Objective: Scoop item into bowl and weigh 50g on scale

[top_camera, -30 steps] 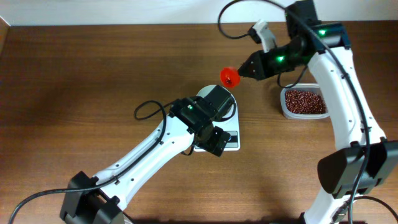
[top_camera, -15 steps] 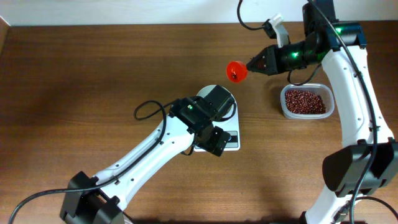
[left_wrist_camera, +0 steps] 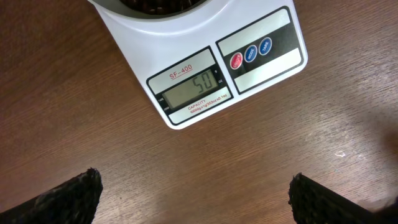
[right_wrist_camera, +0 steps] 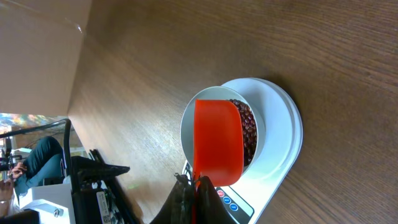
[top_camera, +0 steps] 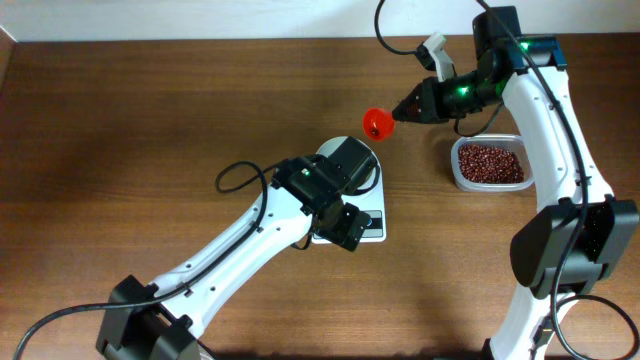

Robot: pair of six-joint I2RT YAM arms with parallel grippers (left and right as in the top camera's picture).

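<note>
Looking at the table (top_camera: 150, 120) first: the left arm (top_camera: 250, 235) stretches across the middle. Its hand (left_wrist_camera: 194, 186) is spread wide and empty, hanging just in front of the scale (left_wrist_camera: 186, 46), whose display reads 50. The right arm (top_camera: 560, 150) has its hand (top_camera: 407, 105) pinched tight on the handle of the scoop (top_camera: 375, 123), up in the air between the scale and the tub (top_camera: 455, 170). The bowl (right_wrist_camera: 185, 127) sits on the scale with beans (right_wrist_camera: 250, 134) in it, and more beans fill the tub. The scoop's long axis runs from the hand toward the bowl, which lies down-left of it from overhead. I'd say the weighing's done, so the right arm, being nearer the tub, probably just backs off without tipping more in.
</note>
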